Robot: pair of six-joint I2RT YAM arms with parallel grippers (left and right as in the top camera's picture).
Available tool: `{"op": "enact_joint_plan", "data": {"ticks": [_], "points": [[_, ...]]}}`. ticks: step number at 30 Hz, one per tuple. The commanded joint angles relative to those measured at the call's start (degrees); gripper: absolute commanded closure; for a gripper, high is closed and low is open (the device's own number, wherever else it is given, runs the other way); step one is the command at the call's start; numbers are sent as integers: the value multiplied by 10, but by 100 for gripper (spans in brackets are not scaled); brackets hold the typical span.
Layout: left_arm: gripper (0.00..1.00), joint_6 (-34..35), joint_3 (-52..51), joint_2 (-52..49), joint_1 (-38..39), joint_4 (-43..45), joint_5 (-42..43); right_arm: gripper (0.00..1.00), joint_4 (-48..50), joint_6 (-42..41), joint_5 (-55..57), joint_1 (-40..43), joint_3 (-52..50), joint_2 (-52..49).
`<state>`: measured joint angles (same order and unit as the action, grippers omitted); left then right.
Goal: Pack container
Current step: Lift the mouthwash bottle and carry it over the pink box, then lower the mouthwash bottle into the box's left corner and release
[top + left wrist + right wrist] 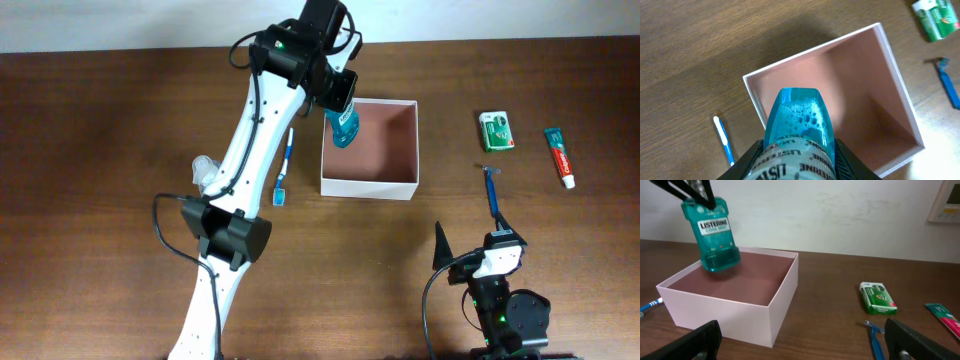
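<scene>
- far left, a blue-and-white toothbrush (285,165) lies on the table (100,120), just beside the container's left wall. it is not part of this step, but the arm should stay clear of it.
- the left gripper (338,98) is clamped on the top of a teal mouthwash bottle (343,128), which hangs base-down and a little tilted.
- the right wrist view shows the label: "listerine", with "cool mint" under it. the smaller print cannot be read.
- the container (368,187) sits mid-table, white outside and pinkish-brown inside, with nothing in it. the bottle hangs over its left edge, with its base about level with the rim.
- judged from here, the step is lowering the bottle in. it looks best to carry it a little further right, past the left wall, and then bring it down.
- the fingers should let go only when the base is near the floor. setting it in a corner would leave room for the rest.
- the right gripper (472,243) rests near the front of the table, fingers spread wide and holding nothing.
- a green packet (496,131) and a blue razor (492,190) lie right of the container. the packet's white lettering is too small to read.
- far right is a toothpaste tube (560,157), red, white and green, its brand not legible.
</scene>
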<state>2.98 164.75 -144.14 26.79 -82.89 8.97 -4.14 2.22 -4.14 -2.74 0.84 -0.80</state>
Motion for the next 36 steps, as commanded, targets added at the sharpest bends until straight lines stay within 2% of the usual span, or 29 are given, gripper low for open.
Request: {"op": "enact_joint_plan", "data": {"ticks": [1, 4, 13, 24, 28, 36], "points": [[85, 33, 11, -3, 0, 21, -46, 1, 1, 3, -5, -3, -5, 6], [86, 43, 12, -3, 0, 39, -80, 1, 1, 3, -5, -3, -5, 6], [85, 82, 11, -3, 2, 41, -79, 2, 1, 3, -5, -3, -5, 6], [85, 99, 11, -4, 17, 39, -81, 1, 1, 3, -5, -3, -5, 6], [85, 129, 11, -10, 17, 40, -115, 1, 1, 3, -5, -3, -5, 6], [85, 131, 11, -48, 17, 42, -123, 1, 1, 3, -5, -3, -5, 5]]}}
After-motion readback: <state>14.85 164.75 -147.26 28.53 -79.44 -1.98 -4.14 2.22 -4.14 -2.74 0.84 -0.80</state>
